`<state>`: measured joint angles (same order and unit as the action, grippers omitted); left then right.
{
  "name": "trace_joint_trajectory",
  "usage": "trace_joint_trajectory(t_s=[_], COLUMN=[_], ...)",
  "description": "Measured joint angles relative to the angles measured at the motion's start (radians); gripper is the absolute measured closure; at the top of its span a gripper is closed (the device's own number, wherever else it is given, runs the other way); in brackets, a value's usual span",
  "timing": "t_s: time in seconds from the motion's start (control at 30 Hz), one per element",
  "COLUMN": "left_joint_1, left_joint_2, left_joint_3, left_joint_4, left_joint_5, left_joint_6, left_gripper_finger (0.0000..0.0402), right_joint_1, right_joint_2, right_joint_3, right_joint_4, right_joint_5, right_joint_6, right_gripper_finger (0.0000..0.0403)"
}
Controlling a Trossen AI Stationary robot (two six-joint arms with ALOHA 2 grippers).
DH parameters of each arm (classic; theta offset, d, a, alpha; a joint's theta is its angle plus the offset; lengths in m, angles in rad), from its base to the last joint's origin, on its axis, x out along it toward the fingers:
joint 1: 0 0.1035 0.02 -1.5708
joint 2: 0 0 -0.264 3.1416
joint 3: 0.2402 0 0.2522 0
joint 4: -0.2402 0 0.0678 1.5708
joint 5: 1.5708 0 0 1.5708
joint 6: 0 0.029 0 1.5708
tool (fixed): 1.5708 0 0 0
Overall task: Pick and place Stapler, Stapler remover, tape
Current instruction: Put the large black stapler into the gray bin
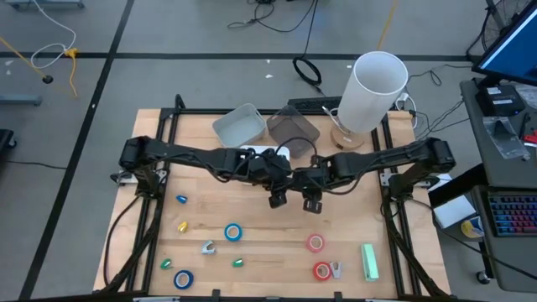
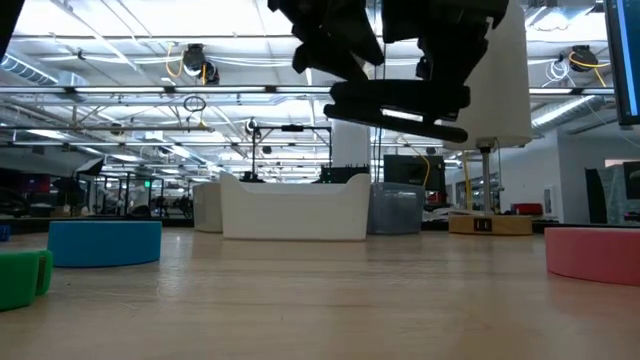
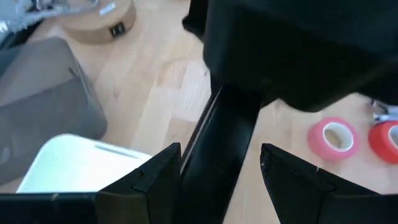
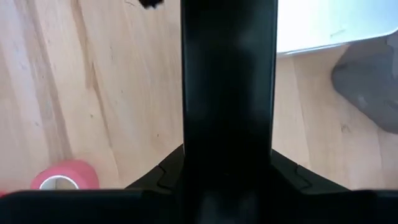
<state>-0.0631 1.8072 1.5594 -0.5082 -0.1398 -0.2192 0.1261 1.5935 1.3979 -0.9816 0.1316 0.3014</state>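
L gripper [image 1: 278, 200] mid-table, fingers apart around a black stapler [image 2: 400, 102], held aloft w/ R gripper [image 1: 313, 204], which clamps it. Blue tape [image 1: 232, 231] front-left, red tape [image 1: 315, 243] front-right, both on table [image 1: 252, 226].

blue and red tape [image 1: 232, 232], black stapler [image 4: 227, 93]

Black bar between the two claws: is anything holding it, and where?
The right gripper clamps one end of the long black bar, likely a stapler; the left gripper only straddles it, fingers open.
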Motion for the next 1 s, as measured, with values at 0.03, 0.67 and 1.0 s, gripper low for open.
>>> trace_joint_trajectory(t_s=[0.03, 0.67, 1.0], left_joint_1=[0.0, -0.001, -0.001], left_joint_2=[0.0, -0.001, -0.001], left_joint_3=[0.0, 0.001, 0.001], left_joint_4=[-0.003, -0.044, -0.064], left_joint_5=[0.013, 0.035, 0.027], left_joint_6=[-0.001, -0.001, 0.019], left_gripper_finger=[0.0183, 0.0183, 0.0183], right_joint_1=[0.0, 0.004, 0.006], right_joint_2=[0.004, 0.0, 0.0], right_joint_3=[0.0, -0.002, -0.002], right_joint_4=[-0.003, -0.012, -0.014], right_joint_5=[0.0, 0.05, 0.051], right_joint_6=[-0.002, -0.117, -0.157], right_gripper_finger=[0.028, 0.028, 0.028])
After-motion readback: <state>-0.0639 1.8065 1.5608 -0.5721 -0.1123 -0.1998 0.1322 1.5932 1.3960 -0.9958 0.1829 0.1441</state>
